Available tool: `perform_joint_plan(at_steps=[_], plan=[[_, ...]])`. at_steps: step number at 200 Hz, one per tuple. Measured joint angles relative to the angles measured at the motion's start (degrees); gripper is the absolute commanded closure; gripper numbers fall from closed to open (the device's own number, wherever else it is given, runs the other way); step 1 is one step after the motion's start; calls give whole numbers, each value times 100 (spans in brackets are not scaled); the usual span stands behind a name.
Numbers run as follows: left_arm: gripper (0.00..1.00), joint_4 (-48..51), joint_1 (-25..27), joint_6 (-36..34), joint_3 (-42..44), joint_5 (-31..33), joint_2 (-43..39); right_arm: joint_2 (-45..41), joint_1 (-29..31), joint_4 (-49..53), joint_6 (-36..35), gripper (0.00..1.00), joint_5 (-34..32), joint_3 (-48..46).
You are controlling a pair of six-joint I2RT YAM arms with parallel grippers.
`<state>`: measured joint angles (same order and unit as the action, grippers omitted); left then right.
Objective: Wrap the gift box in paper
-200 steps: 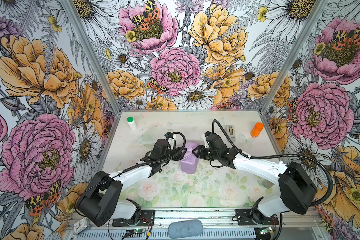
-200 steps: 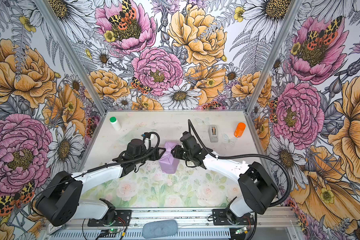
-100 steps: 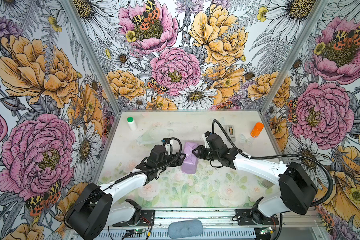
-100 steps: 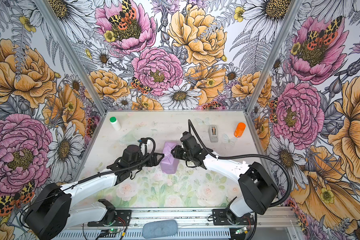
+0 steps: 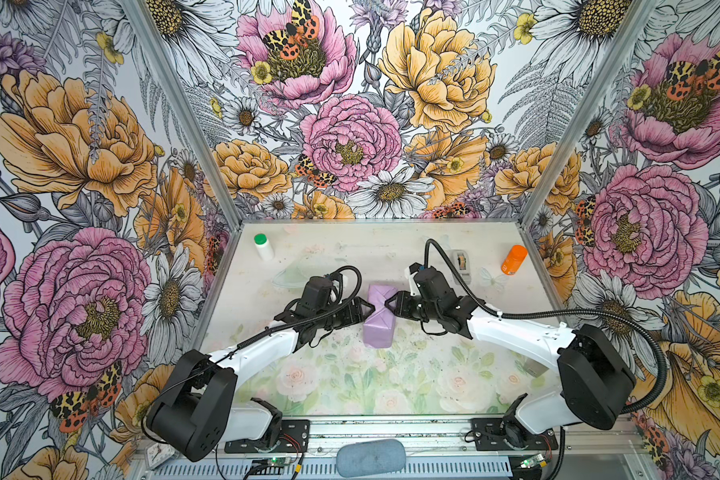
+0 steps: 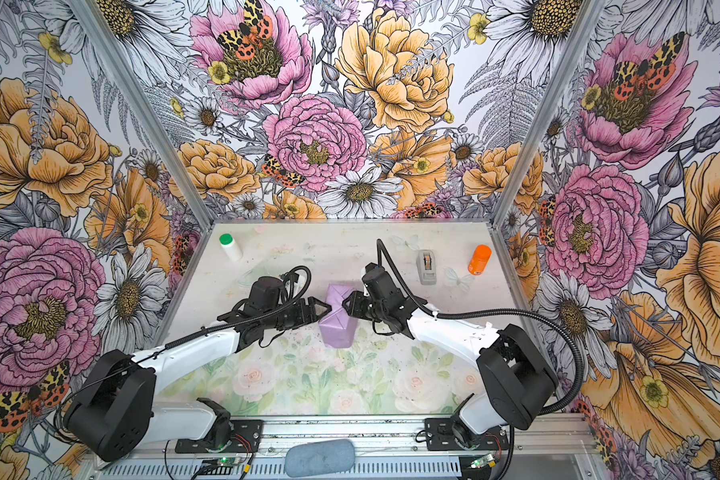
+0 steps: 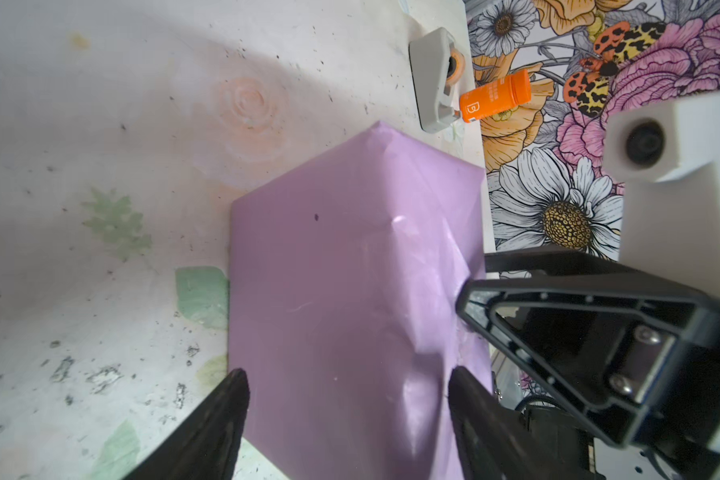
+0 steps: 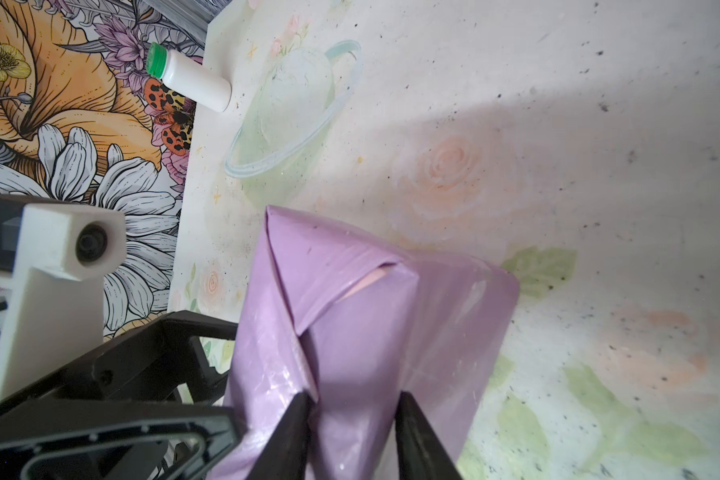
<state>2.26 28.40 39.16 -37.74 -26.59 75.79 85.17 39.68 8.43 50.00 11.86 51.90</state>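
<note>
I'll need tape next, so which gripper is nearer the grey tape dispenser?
Right. The right gripper is on the paper-wrapped gift box side facing the tape dispenser; the left gripper is across the box, farther away.

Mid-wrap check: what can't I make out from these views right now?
1. gift box: every view, covered by paper.
2. Hold of right gripper: the right wrist view doesn't show whether it pinches the paper; in both top views its own body hides contact.
3. Label of orange bottle: top views, too small.
</note>
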Motion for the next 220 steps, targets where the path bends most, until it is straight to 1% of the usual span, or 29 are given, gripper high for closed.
perform_joint_plan(at_steps=[33,57,87,93,116,143,165,180,189,204,220], plan=[[29,33,9,-13,-284,-31,278,0,0,0,0,65,2,0],[34,24,9,-31,-385,-61,562,0,0,2,-2,65,2,0],[37,-81,9,-55,-398,-90,610,-2,0,-17,-15,65,4,-11],[38,-105,9,-57,-393,-92,614,-2,0,-17,-17,64,7,-11],[39,-219,9,-72,-339,-92,612,-57,-24,7,-120,54,7,-33],[39,-354,9,-74,-264,-92,608,-487,-212,251,-317,50,74,-251],[39,-426,9,-74,-223,-90,601,-1143,-638,494,-621,50,149,-428],[39,-452,9,-74,-210,-87,601,-1530,-1093,509,-931,52,293,-450],[39,-472,9,-74,-201,-90,601,-1703,-1469,505,-1174,52,455,-450],[39,-490,9,-74,-195,-87,601,-1794,-2098,503,-1532,54,734,-450],[39,-492,15,-74,-195,-87,601,-1641,-2787,507,-1985,54,1078,-442]])
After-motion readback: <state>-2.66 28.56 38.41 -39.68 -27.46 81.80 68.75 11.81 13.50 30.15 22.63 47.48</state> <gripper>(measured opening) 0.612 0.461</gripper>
